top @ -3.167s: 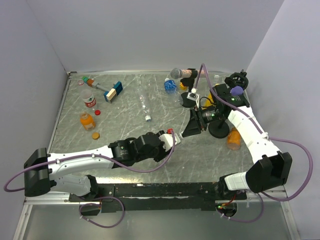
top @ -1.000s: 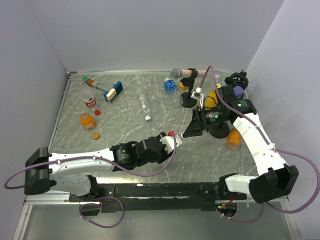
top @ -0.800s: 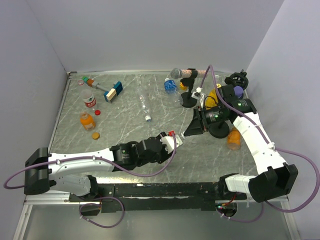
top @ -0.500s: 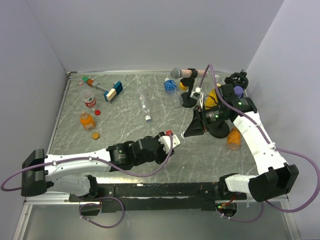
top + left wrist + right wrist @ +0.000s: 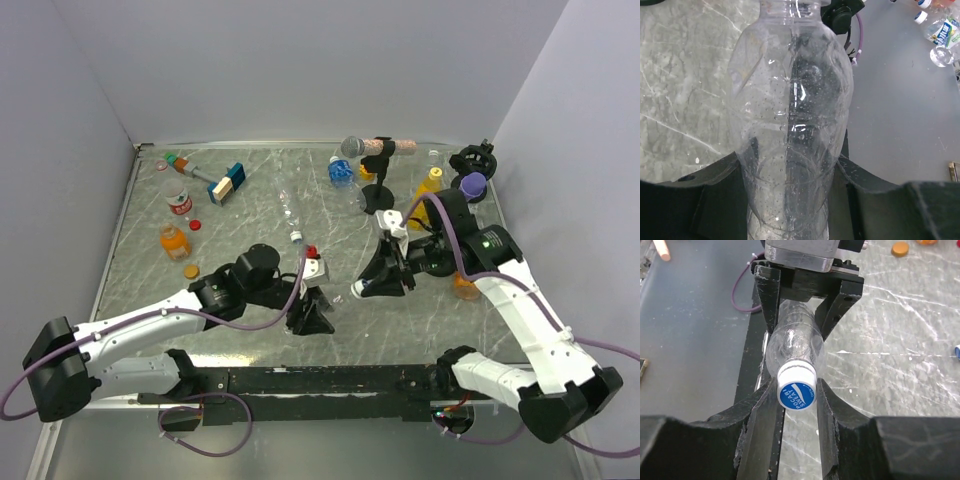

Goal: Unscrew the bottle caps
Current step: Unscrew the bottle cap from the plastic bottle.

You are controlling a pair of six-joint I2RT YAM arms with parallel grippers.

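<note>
Bottle cap (image 5: 796, 390), white-rimmed with a blue printed top, seated on the neck of a clear bottle (image 5: 792, 347) held level in the air over the near-middle of the counter (image 5: 250, 220). The left gripper (image 5: 789, 180) grasps the bottle body. The right gripper (image 5: 796, 401), facing it, is clenched on the cap's sides. Judged stage: grip made for the twist, with no gap visible between cap and neck. Progress: a red cap (image 5: 195, 224) and an orange cap (image 5: 190, 271) lie loose at the left side beside a red-labelled bottle (image 5: 178, 200) and a squat orange bottle (image 5: 173, 241), so those two appear done. The yellow bottle (image 5: 430, 184) and blue-labelled bottle (image 5: 341, 172) at far right look yet to be opened, though their necks are too small to confirm. Room: bare counter lies beneath and left of the held bottle. The counter's near edge is close to the left gripper, and microphone stands (image 5: 372, 198) and bottles crowd the space behind the right arm, near the right wall (image 5: 560, 130)
</note>
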